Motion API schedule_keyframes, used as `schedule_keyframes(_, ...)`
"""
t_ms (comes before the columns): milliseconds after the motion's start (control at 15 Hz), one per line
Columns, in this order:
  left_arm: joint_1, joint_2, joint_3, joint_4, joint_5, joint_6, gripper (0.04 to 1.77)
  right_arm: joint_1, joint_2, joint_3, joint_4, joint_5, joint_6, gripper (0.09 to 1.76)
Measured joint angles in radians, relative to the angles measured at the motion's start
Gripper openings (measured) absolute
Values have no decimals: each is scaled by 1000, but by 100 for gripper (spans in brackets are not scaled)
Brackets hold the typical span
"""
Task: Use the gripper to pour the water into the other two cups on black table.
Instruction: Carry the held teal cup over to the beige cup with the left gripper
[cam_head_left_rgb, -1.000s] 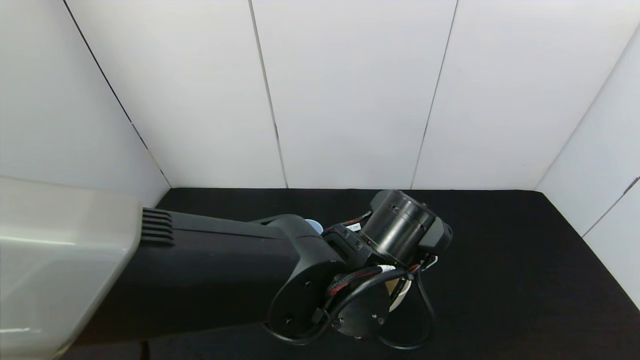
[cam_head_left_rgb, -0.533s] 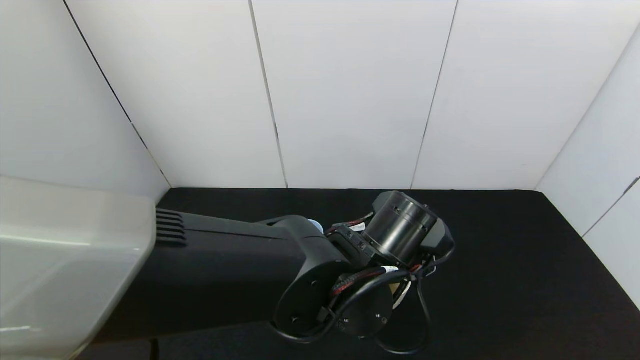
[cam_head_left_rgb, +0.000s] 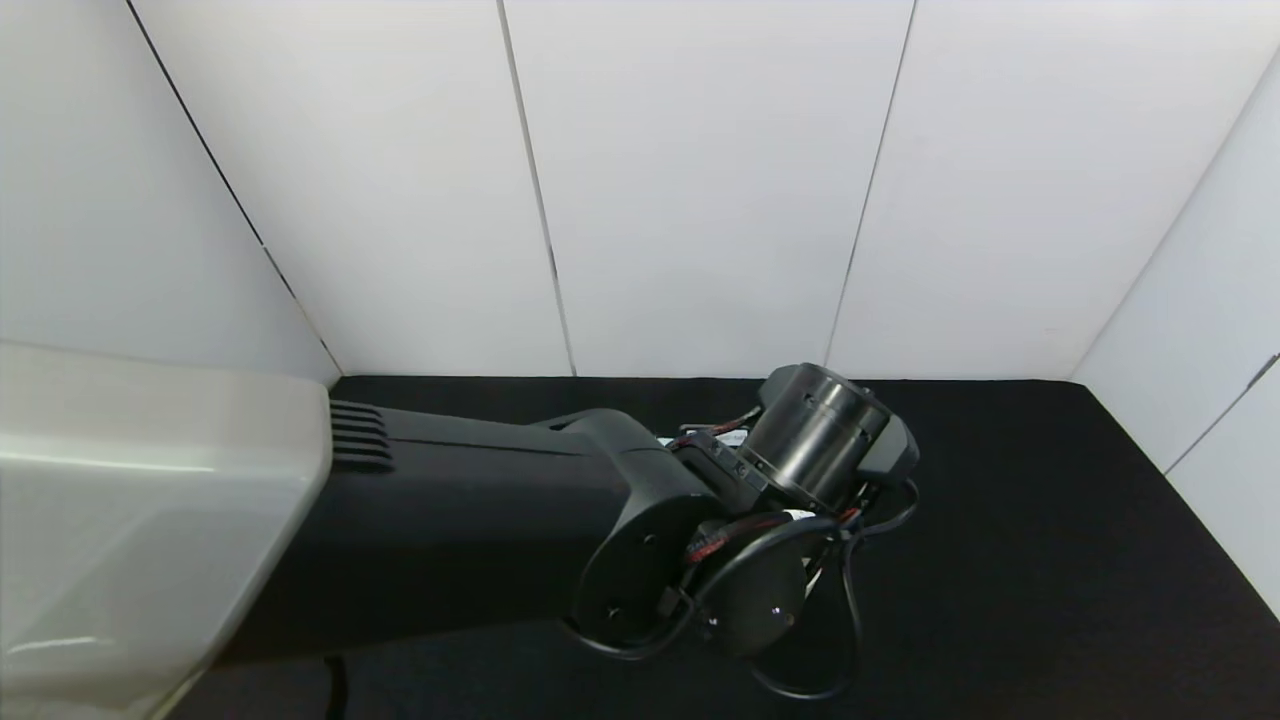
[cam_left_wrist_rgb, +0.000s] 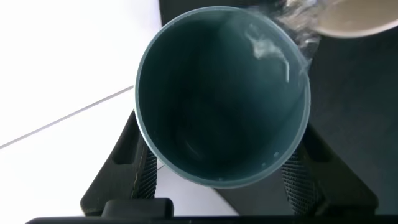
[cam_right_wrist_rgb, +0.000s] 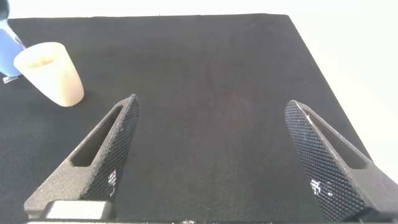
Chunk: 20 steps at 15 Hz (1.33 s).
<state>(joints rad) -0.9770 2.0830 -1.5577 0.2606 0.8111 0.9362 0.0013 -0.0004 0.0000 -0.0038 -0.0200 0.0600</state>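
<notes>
My left gripper (cam_left_wrist_rgb: 221, 177) is shut on the teal-green tumbler (cam_left_wrist_rgb: 217, 106), one finger on each side. The tumbler is tipped over, and clear water (cam_left_wrist_rgb: 292, 28) runs off its rim toward the cream-white cup (cam_left_wrist_rgb: 364, 18) just beyond it. In the head view my left arm's glossy wrist (cam_head_left_rgb: 820, 430) hides the gripper and all the cups. My right gripper (cam_right_wrist_rgb: 212, 102) is open and empty, well above the black table (cam_right_wrist_rgb: 205, 56). From there the cream-white cup (cam_right_wrist_rgb: 53, 74) stands upright, with the pale blue cup (cam_right_wrist_rgb: 5, 50) at its far side, cut by the picture's edge.
White panel walls (cam_head_left_rgb: 700, 200) close the table (cam_head_left_rgb: 1050, 520) at the back and on both sides. Looping black cables (cam_head_left_rgb: 850, 600) hang under the left wrist. Bare black tabletop stretches to the right of the left arm.
My left arm has turned its gripper while keeping it nearly in place. The slivers of the pale blue and cream-white cups seen beside it earlier are now covered.
</notes>
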Motion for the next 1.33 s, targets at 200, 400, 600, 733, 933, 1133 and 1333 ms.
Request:
schedule_keyframes(200, 0, 15, -66, 82, 9, 12, 112, 0, 0, 0, 0, 0, 0, 171)
schedule_keyframes(400, -4, 23, -101, 123, 27, 16, 112, 0, 0, 0, 0, 1, -1, 171)
schedule_keyframes(600, -6, 24, -107, 126, 29, 25, 112, 0, 0, 0, 0, 0, 0, 171)
schedule_keyframes(733, -7, 24, -108, 126, 29, 34, 112, 0, 0, 0, 0, 0, 0, 171)
schedule_keyframes(933, -7, 23, -108, 127, 29, 35, 112, 0, 0, 0, 0, 0, 0, 171)
schedule_keyframes(1133, -6, 23, -106, 126, 29, 34, 112, 0, 0, 0, 0, 0, 0, 171)
schedule_keyframes(1333, -6, 24, -106, 118, 27, 26, 112, 0, 0, 0, 0, 0, 0, 171)
